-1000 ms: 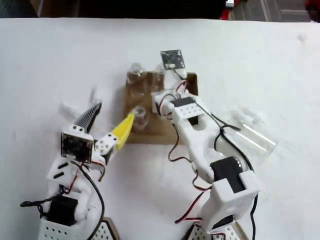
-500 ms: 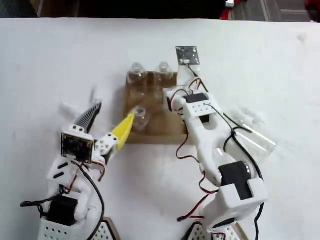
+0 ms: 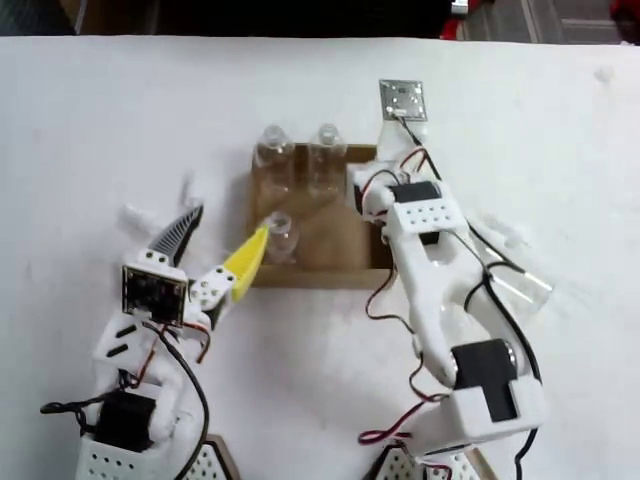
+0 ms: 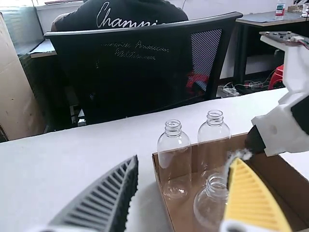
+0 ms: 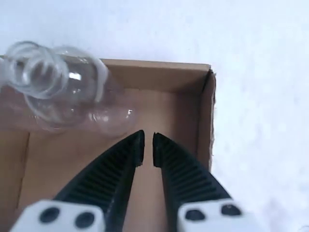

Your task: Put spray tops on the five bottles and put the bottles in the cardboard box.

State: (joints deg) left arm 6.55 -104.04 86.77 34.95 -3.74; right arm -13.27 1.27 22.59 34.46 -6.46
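**Item:** shallow brown cardboard box, open at the top, on the white bench between the two arms.

**Contents:** three clear plastic bottles, upright, necks bare.
- The far-left bottle and far-right bottle stand side by side against the box's far wall.
- The near bottle stands by the left wall, apart from the pair.

**Left gripper**: black ribbed finger and yellow ribbed finger spread wide, holding nothing, at the box's left edge. The yellow tip is just beside the near bottle; whether they touch cannot be told.

**Right gripper**: black fingers drawn narrow with a slim gap at the tips, holding nothing. It points down over the box floor near the far right corner, with the far-right bottle just beside it.

**Right arm**: white, lying along the box's right side.

**Also on the bench:** a clear plastic piece to the right of the right arm; what it is cannot be told.
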